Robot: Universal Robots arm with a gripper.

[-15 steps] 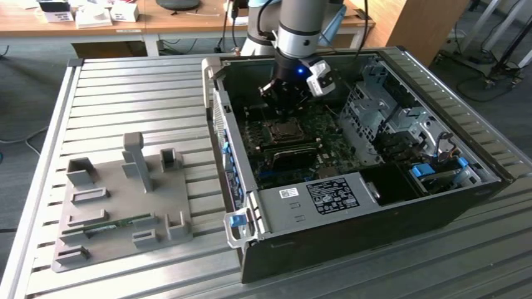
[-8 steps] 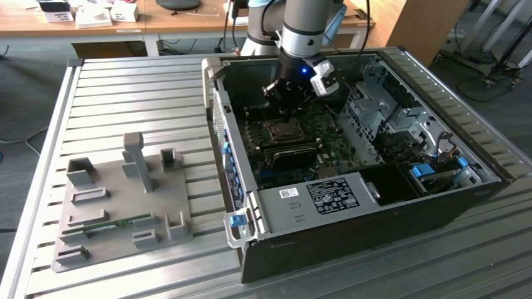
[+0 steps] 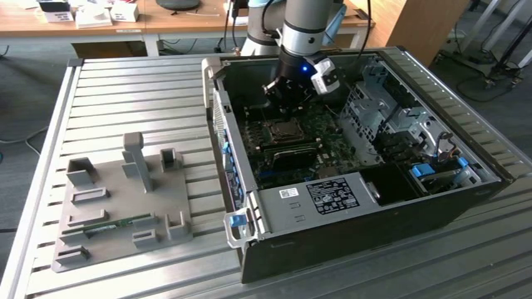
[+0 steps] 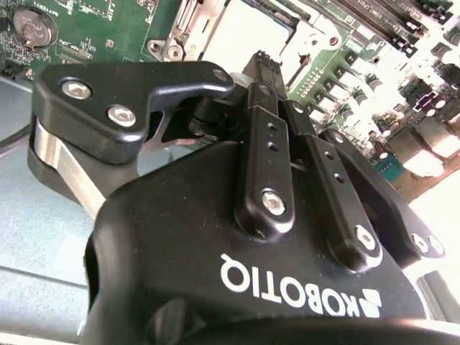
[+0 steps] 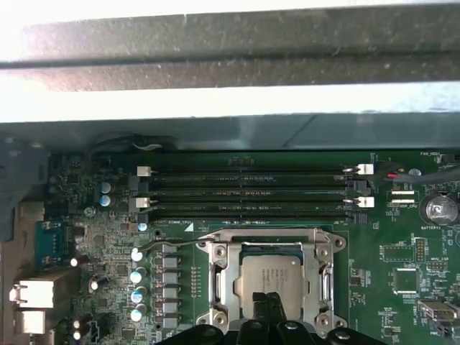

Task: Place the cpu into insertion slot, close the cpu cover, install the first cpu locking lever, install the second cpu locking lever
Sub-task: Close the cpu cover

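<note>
Silver-grey, the cpu [image 5: 277, 279] is seated in the insertion slot [image 5: 277, 249], with the cpu cover [image 5: 218, 284] lying flat around it. Just over it the jaws are held pinched together on nothing, presumably as a narrow pressing tip.

Silver cpu [image 5: 277, 279] sits in insertion slot [image 5: 246, 253], cpu cover [image 5: 223, 282] flat.

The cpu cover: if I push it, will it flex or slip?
The cpu cover looks like thin sheet metal, so probably light and slightly springy. Its shiny surface may be slippery. It lies flat around the cpu, so tipping seems unlikely.
</note>
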